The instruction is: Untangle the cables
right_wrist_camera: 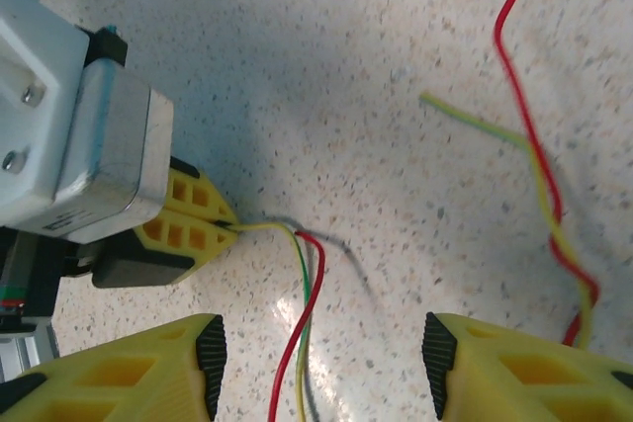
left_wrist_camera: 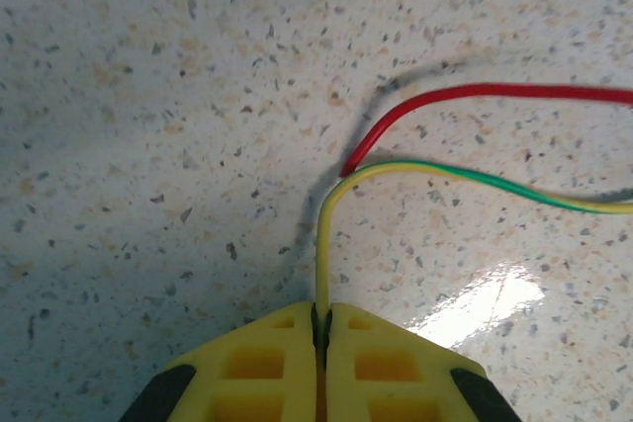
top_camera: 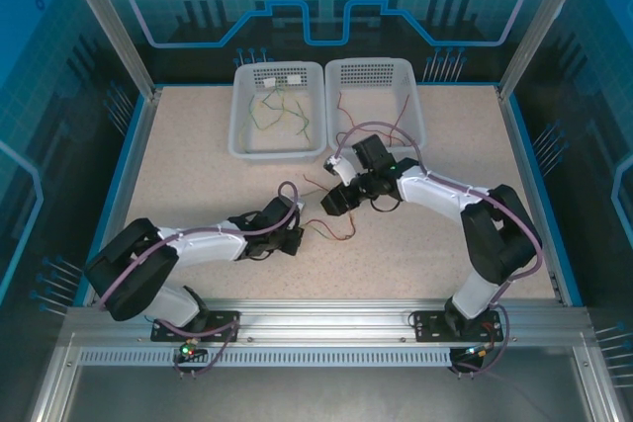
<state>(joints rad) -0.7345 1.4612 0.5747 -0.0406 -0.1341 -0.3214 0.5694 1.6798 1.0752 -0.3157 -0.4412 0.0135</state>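
While left fingers (left_wrist_camera: 262, 363) clamp yellow-green cable (left_wrist_camera: 322, 244), right fingers (right_wrist_camera: 119, 382) apart, red cable (right_wrist_camera: 320, 262) between.

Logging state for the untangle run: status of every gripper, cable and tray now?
left gripper: shut on yellow-green cable
right gripper: open, above the cables
red cable: ungripped, crossing the yellow-green cable
left tray: holds greenish wires
right tray: holds red wire
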